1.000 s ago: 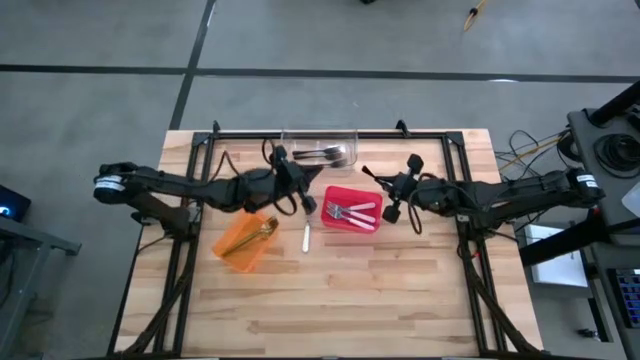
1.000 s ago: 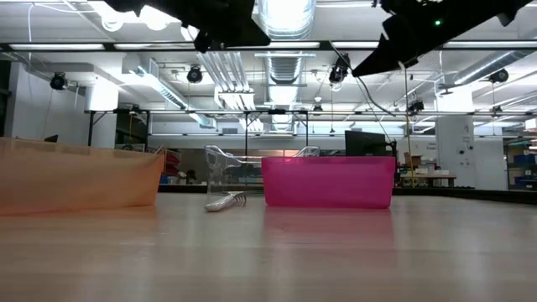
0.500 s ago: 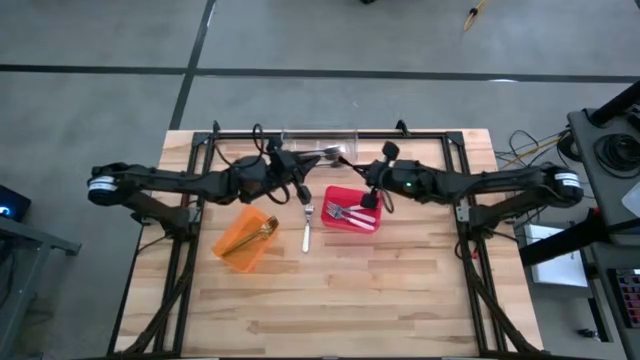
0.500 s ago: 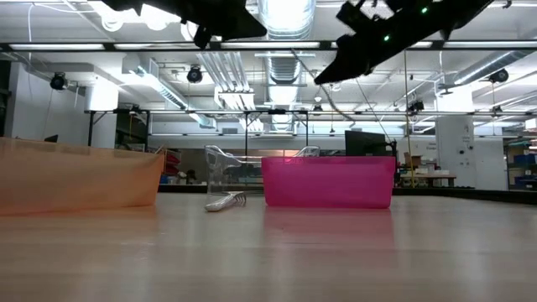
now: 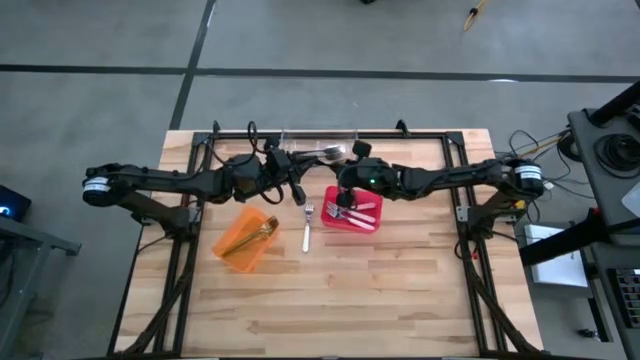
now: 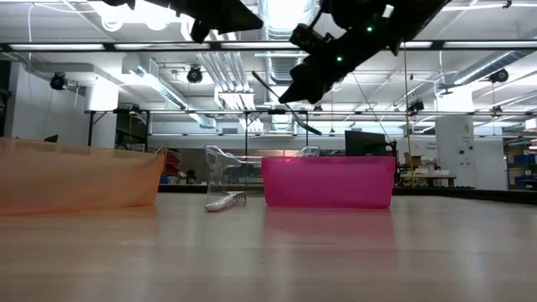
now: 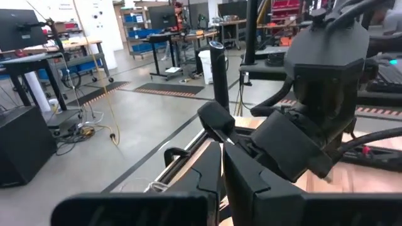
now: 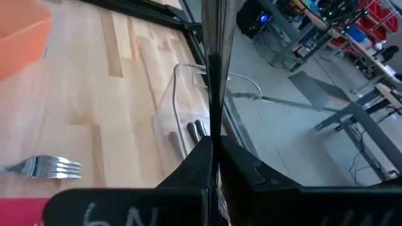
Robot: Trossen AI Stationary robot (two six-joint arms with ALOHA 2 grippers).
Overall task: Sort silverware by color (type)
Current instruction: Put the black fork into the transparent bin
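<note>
My right gripper (image 5: pixel 344 193) hangs above the left end of the red bin (image 5: pixel 368 222), shut on a thin black utensil (image 8: pixel 214 56) that sticks out on both sides of its fingers. Close to it, my left gripper (image 5: pixel 298 191) is shut, and nothing shows between its fingers (image 7: pixel 221 160). Silver forks (image 5: pixel 352 211) lie in the red bin. A gold fork (image 5: pixel 262 231) lies in the orange bin (image 5: pixel 243 240). Dark utensils (image 8: pixel 195 130) lie in the clear bin (image 5: pixel 320 152). One silver fork (image 5: pixel 307 227) lies flat on the table between the orange and red bins. My right gripper pinches the black utensil between its two shut fingers near the utensil's middle. The utensil runs crosswise to the fingers. In the low view it slants (image 6: pixel 281 105), lifted clear, high above the bins and table.
The three bins stand in a loose row in the far half of the wooden table (image 5: pixel 340 300). A dark frame rail (image 5: pixel 320 133) runs along the far edge behind the clear bin. The near half of the table is bare wood.
My right gripper, shut throughout, has swung toward the table's left edge. It has gone from beside the red bin's right end to above its left end, close to my left gripper, and has rolled a little. The black utensil now shows slanting in the low view.
</note>
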